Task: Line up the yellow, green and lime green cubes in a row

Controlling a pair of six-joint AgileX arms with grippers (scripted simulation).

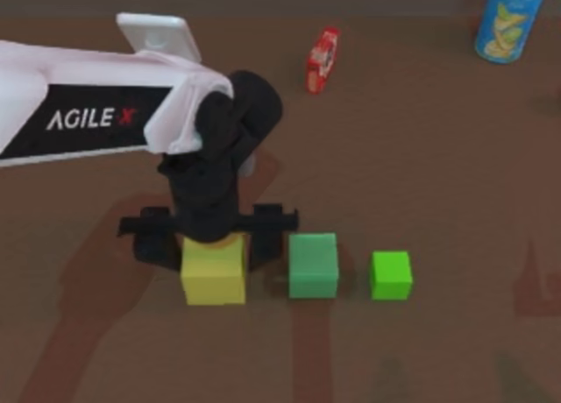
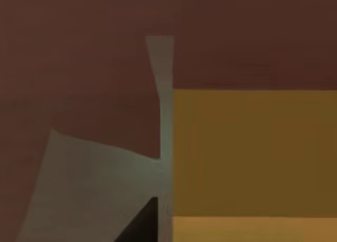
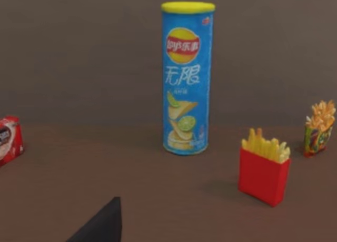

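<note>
Yellow cube (image 1: pixel 213 279) sits on the surface at row's left end w/ green cube (image 1: pixel 314 265) beside it & lime green cube (image 1: pixel 391 274) further right, my left hand (image 1: pixel 213 238) directly over yellow one, fingers spread wide either side, gripping nothing.

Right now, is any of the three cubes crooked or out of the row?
Nothing stands out. The yellow cube, green cube and lime green cube stand apart in a fairly straight row, all squared up. The left gripper is directly over the yellow cube. The small red packet lies tilted farther back, away from the row.
</note>
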